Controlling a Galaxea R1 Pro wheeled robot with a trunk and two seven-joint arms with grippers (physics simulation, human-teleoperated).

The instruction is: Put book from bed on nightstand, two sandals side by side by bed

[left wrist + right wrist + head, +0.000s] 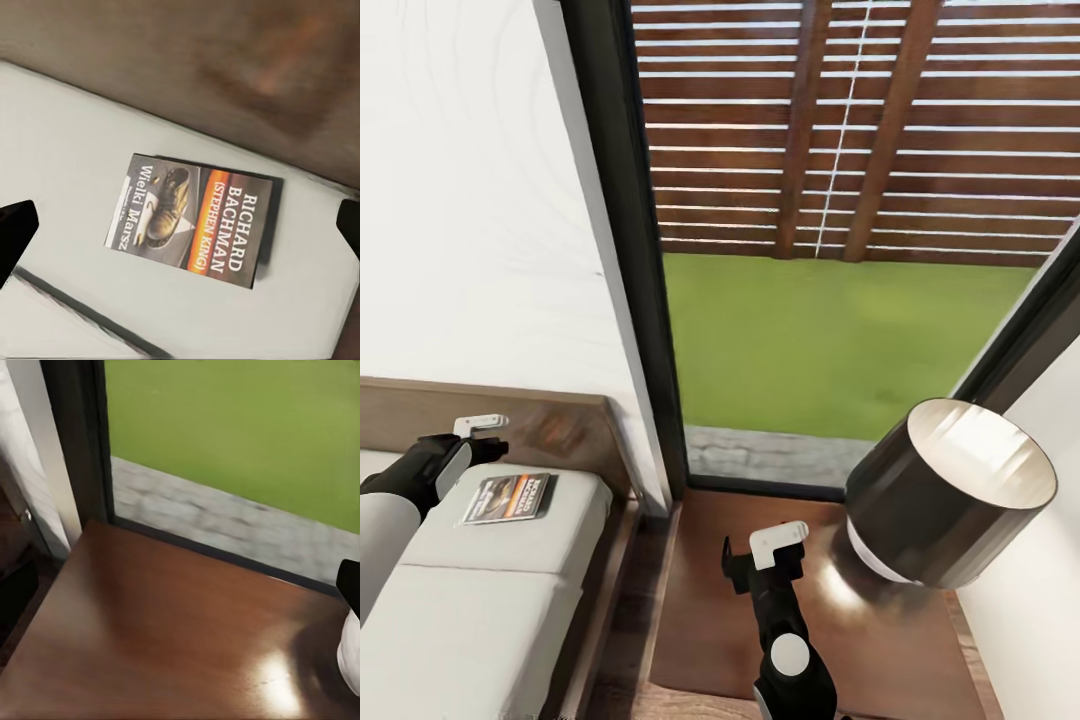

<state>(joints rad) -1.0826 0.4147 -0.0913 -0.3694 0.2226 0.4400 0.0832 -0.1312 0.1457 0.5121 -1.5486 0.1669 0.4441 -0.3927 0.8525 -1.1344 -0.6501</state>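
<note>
Jaws, left: your left gripper (478, 432) hangs spread over the head end of the bed (480, 610), holding nothing; in the left wrist view the two dark fingertips (16, 225) stand wide apart on either side of the book (196, 220).
Jaws, right: your right gripper (765, 558) hovers over the nightstand (690, 620) and carries nothing; whether it is spread or closed you cannot tell from these pictures.
Book: you have not lifted it; it lies flat on the pale mattress near the headboard (550, 425), cover up.
Nightstand: its glossy top has bare room beside the lamp (945, 495), so you have a landing spot.
Progress: you look to be at the very start, book ungrasped and sandals untouched.
Left wrist view: you can read the cover, "Richard Bachman (Stephen King)".
Right wrist view: you get the bare nightstand top against the window (225, 442).
Head view: you get both arms, the bed, the nightstand and the lamp together.
</note>
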